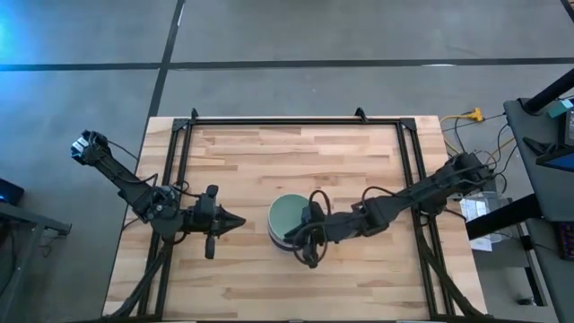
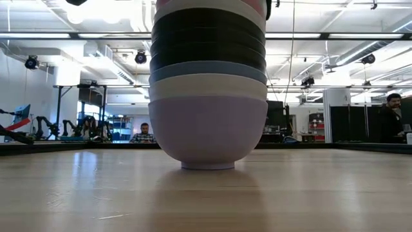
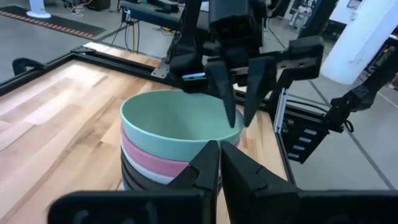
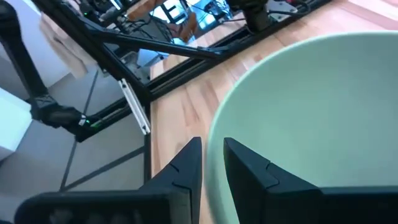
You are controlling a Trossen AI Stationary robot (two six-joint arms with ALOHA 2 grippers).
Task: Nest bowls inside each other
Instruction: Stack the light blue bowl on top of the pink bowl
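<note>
My right arm reaches across the tabletop (image 1: 359,269) from the right edge, bent at the elbow. My right gripper (image 1: 308,235) sits at the near-right rim of the mint green bowl (image 1: 289,216); its fingers (image 3: 228,93) point mostly left, tilted slightly down, narrowly parted, straddling that rim. The bowl tops the nested stack of bowls (image 2: 208,84) at mid-table. My left gripper (image 1: 229,222) waits left of the stack, fingers clenched on nothing.

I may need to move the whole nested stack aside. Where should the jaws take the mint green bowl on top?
Probably its thin rim, from above, one finger inside and one outside. The mint green bowl sits deep in the pink bowl, so only its rim stands clear. The right gripper is already at that rim's right side.
</note>
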